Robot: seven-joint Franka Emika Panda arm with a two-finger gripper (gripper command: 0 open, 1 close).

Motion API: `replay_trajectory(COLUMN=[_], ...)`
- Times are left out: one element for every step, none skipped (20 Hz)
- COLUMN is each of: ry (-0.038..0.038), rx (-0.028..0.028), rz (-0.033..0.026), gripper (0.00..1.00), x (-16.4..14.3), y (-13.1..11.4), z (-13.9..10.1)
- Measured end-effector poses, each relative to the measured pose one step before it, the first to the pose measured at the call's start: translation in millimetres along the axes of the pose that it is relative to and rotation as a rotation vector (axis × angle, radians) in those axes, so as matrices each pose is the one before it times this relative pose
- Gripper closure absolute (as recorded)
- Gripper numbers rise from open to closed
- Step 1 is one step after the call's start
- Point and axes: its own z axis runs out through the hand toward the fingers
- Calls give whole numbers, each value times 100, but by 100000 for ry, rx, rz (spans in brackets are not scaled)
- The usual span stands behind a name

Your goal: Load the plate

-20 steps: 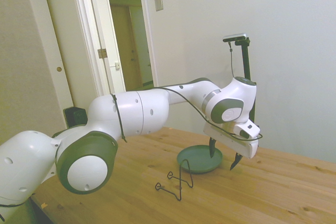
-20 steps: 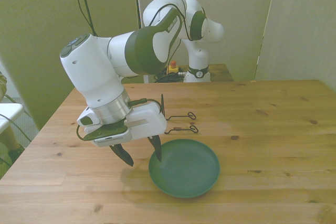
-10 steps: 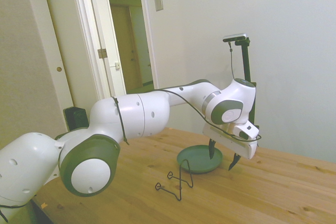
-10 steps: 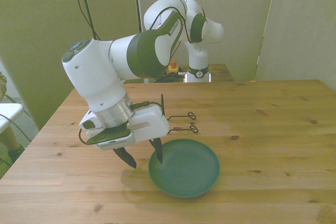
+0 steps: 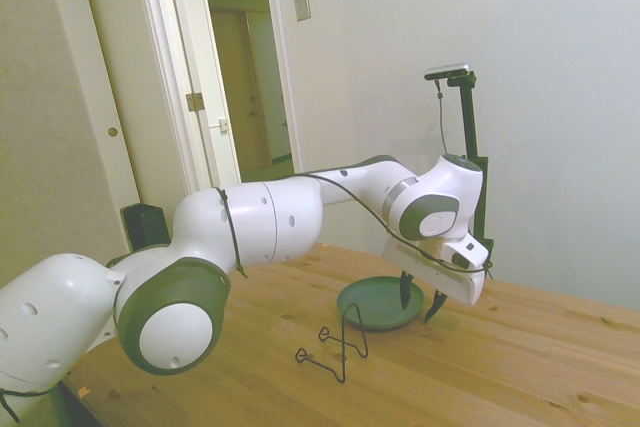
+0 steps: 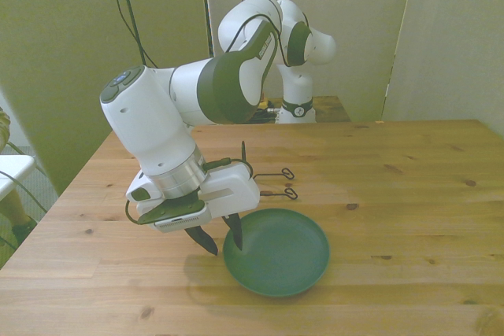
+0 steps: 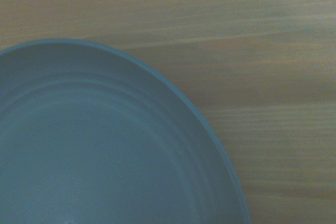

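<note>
The teal plate [image 6: 285,256] lies flat on the wooden table, toward the near edge in the front view. It also shows in the side view, plate [image 5: 368,303], and fills much of the wrist view, plate [image 7: 100,145]. My gripper [image 6: 222,240] points down at the plate's rim on the front view's left. One dark finger stands inside the rim, the other outside it over the wood. The gripper [image 5: 418,302] is open and holds nothing.
A thin black wire stand [image 6: 266,179] stands on the table just beyond the plate; in the side view the wire stand [image 5: 336,345] is nearer the camera than the plate. The table [image 6: 409,194] stretches bare to the front view's right.
The gripper has come down and shifted toward the plate's rim. The gap between its fingers has narrowed. The plate and wire stand have not moved.
</note>
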Motion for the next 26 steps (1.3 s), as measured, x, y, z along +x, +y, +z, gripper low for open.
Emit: replay_trajectory(ry=[-107,-136,-129,-83,-44,-16,-6,20,95,193,282,179,20,5,36,40,9,30,96,260,489,615,740,954,1146,1192], rx=[-2,-12,-5,-4,-10,-10,-9,1,34,84,133,64,7,6,16,14,6,16,41,150,323,425,554,660,748,943], rz=[-152,-112,-126,-127,-58,-48,-65,-94,-96,-104,-121,-76,-5,-4,-10,-13,0,7,-16,-4,36,-10,-25,-73,-110,-154], gripper=[100,100,100,100,100,100,100,100,100,100,100,100,100,100,100,100,100,100,100,100,100,100,100,100,100,100], x=[22,13,1,-2,6,9,14,18,18,3,-6,-5,0,0,0,0,1,6,4,20,32,-2,-20,-30,-50,-100], y=[-39,-20,-15,-15,1,2,0,-4,-18,-39,-54,-36,-3,-1,-5,-6,0,6,-4,-1,-8,-42,-47,-87,-105,-145], z=[129,117,90,60,40,27,33,29,-2,-85,-145,-90,-10,-2,-20,-20,-4,-14,-49,-108,-202,-345,-470,-576,-714,-893])
